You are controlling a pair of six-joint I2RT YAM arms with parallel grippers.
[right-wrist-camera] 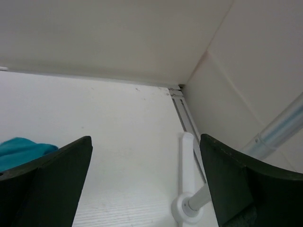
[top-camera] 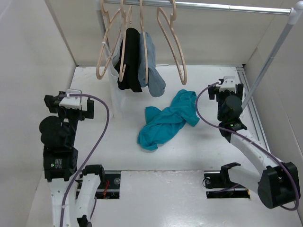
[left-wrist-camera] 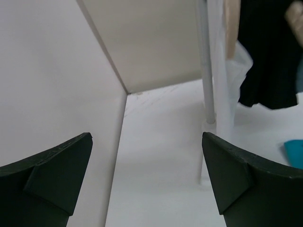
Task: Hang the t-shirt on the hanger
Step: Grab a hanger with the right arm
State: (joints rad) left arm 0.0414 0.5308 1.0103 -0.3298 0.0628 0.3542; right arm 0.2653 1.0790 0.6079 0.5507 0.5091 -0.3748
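The teal t-shirt (top-camera: 166,121) lies crumpled on the white table, mid-centre; an edge of it shows in the left wrist view (left-wrist-camera: 295,152) and in the right wrist view (right-wrist-camera: 20,149). The hanger (top-camera: 175,45), pale beige and bare, hangs rightmost on the rail, above and behind the shirt. My left gripper (top-camera: 71,96) is at the left side, far from the shirt; its jaws stand wide open and empty (left-wrist-camera: 147,179). My right gripper (top-camera: 228,85) is just right of the shirt, open and empty (right-wrist-camera: 146,184).
On the metal rail (top-camera: 213,5) hang a hanger with a white garment (top-camera: 104,45), one with a black garment (top-camera: 129,59) and one with a grey-blue garment (top-camera: 152,71). The rack's right post (top-camera: 272,54) slants down beside my right arm. White walls enclose the table.
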